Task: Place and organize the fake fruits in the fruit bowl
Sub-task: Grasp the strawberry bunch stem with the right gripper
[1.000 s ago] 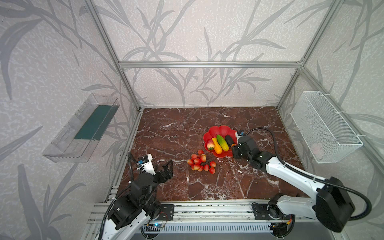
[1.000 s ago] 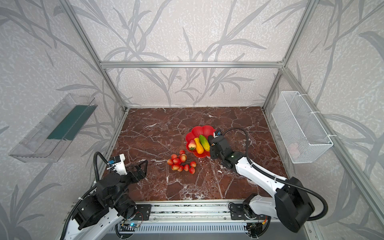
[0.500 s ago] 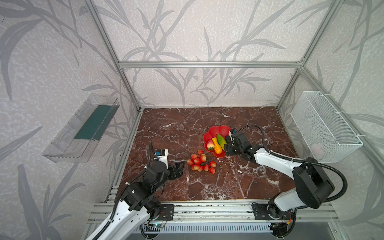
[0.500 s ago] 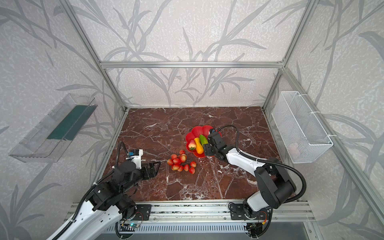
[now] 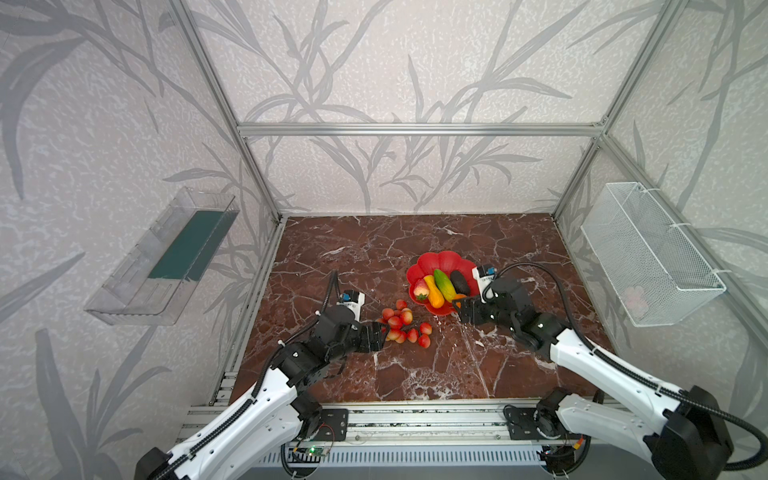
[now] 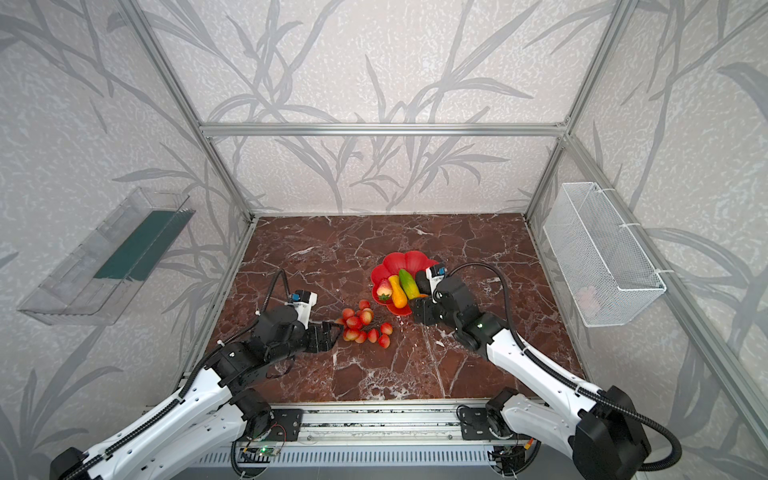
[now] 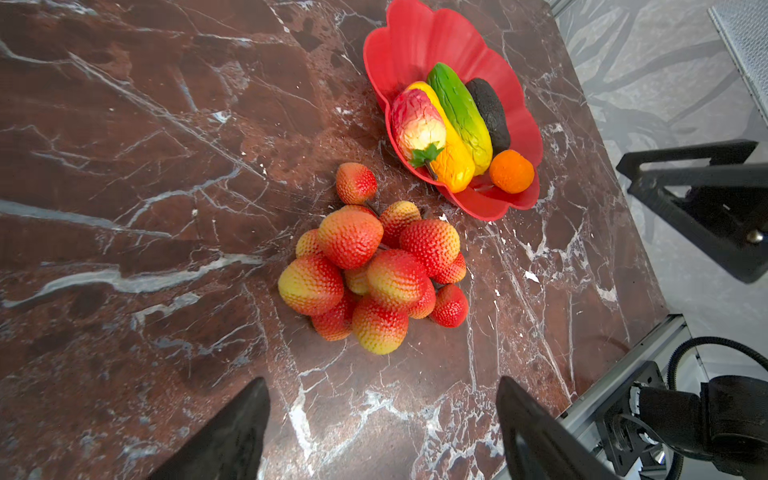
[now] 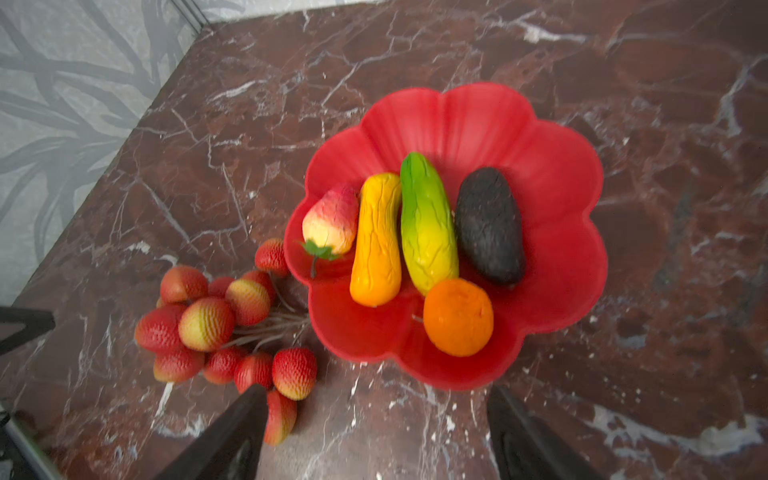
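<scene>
My left gripper [image 7: 380, 382], jaws wide and empty, sits just short of the berry cluster [image 7: 370, 266] on the marble [image 7: 124, 124]; my right gripper [image 8: 376, 390], equally wide and empty, faces the fruit bowl [image 8: 478, 116]. In both top views the bowl lies at one o'clock of the cluster, five fruits [image 8: 424, 224] inside.

fruit bowl [image 5: 444, 261]: red, petalled, shallow, is sitting upright right of centre in both top views | strawberry [image 8: 331, 220], yellow oblong fruit [image 8: 376, 241], green-yellow oblong fruit [image 8: 426, 224], dark avocado [image 8: 490, 226] are lying side by side inside it | small orange [image 8: 458, 318] is resting inside at their lower ends | berry cluster [image 5: 401, 324] is lying on the desk [image 5: 365, 249], just beside the bowl's lower-left rim
</scene>
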Available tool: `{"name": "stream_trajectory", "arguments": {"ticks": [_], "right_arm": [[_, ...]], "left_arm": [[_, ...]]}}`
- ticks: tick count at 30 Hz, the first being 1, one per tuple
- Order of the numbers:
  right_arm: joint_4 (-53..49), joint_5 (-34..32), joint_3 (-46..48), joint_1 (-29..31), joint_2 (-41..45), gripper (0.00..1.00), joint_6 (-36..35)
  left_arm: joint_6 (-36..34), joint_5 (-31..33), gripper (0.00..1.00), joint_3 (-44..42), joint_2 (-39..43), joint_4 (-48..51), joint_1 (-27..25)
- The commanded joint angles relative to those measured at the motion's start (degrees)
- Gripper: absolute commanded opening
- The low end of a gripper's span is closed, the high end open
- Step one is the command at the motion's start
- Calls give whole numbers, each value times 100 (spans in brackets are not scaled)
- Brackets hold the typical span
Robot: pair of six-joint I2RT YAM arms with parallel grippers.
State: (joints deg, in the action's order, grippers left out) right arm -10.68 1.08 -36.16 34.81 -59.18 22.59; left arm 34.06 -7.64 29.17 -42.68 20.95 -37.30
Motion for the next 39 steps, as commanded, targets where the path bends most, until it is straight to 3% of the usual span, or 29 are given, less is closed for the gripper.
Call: {"name": "stream_trajectory", "arguments": {"ticks": [1, 8, 17, 26, 39], "right_arm": [[-344, 61, 243, 46, 369, 83, 255], [-378, 59, 395, 272, 408, 83, 344], [309, -274, 47, 1266, -848, 80, 672], [983, -325, -563, 1612, -2376, 76, 868], [483, -289, -2240, 1967, -4071, 73, -276]], "left_arm": [[-280, -42, 84, 301, -209, -335, -151], [-426, 76, 80, 329, -1035, -653, -470], [-58, 830, 76, -16, -1502, -734, -613], [297, 1380, 74, -549, -799, -376, -590], [609, 1643, 74, -897, 1086, 489, -523]]}}
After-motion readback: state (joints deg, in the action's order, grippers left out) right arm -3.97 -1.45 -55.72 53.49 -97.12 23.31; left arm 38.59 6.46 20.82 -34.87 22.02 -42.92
